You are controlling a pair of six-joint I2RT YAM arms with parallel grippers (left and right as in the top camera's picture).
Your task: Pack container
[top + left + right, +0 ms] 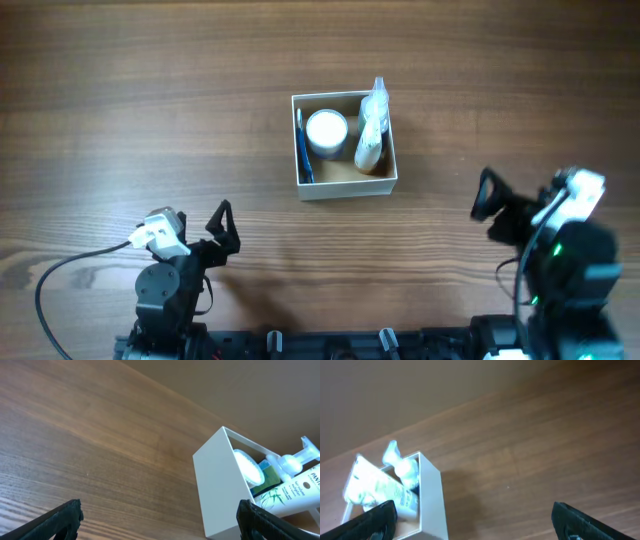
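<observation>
The container (345, 182), a square white-walled box with a brown inside, sits at mid-table. It holds a round white-lidded jar (326, 130), white bottles standing along its right side and a blue stick (303, 148) along its left wall. The container also shows in the left wrist view (217, 485) and the right wrist view (431, 495). My left gripper (225, 228) is open and empty near the front left. My right gripper (488, 200) is open and empty at the front right. Both are well away from the container.
The wooden table (150, 100) runs all round the container. A black cable (70, 275) loops at the left arm's base near the front edge.
</observation>
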